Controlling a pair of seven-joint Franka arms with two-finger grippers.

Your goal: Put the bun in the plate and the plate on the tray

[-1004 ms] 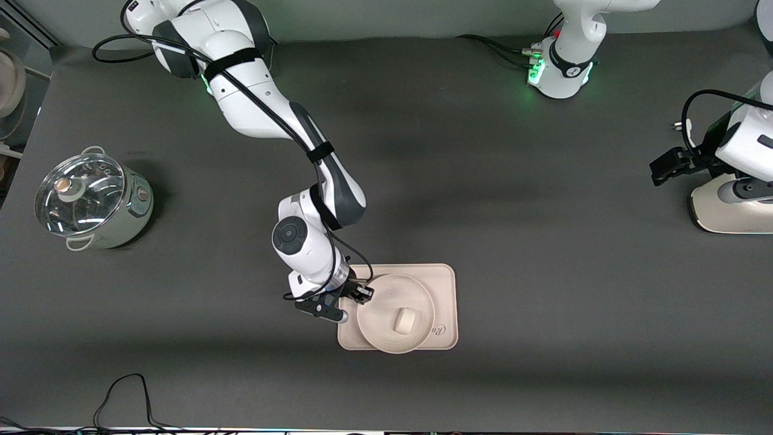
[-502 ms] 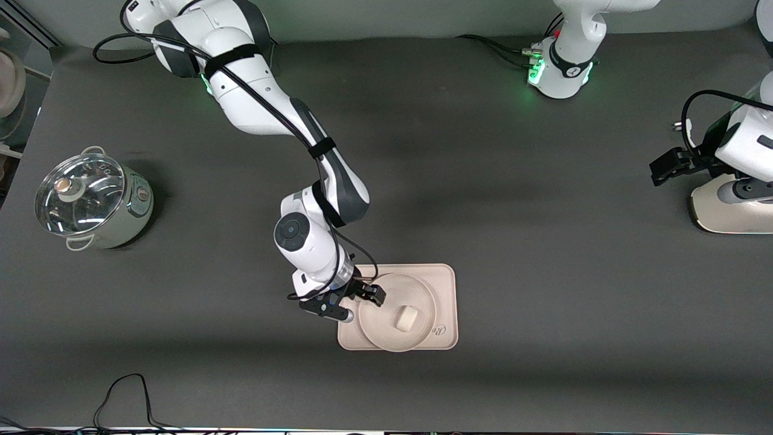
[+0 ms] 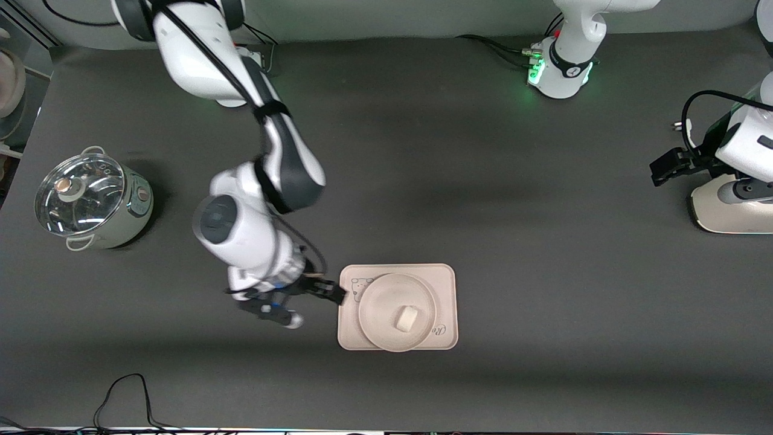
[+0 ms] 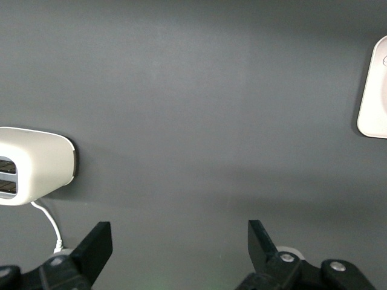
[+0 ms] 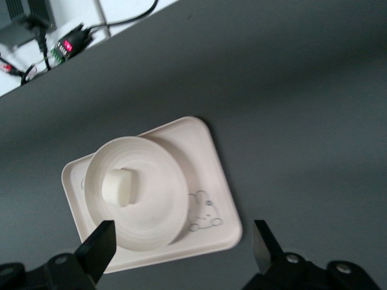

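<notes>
Right claw [image 3: 305, 299] hangs with its black fingers spread and nothing between them, over bare bench just off the tray's [image 3: 444, 281] edge toward the right arm's end. In the right wrist view both fingertips [image 5: 97, 248] frame the tray from above without touching it. The bun [image 3: 406, 318], a small white rounded block with a soft matte skin, lies near the middle of the plate [image 3: 377, 302]. That plate is round, plain cream-white with a shallow raised rim, and sits flat on the tray, its rim close to the tray's edge nearest the front camera. Pale pinkish-cream and rectangular with rounded corners, the tray bears a line-drawn bear in one corner and a script fragment reading "Ra" beside the plate. Wide open dark grey bench [image 3: 543, 254] surrounds the tray on every side. Toward the right arm's end stands a pale green pot [image 3: 96, 202] with a glass lid, well apart from the tray. The left claw [image 4: 178, 254] waits with fingers spread over bare bench at the left arm's end, near a white toaster [image 4: 36, 166].
</notes>
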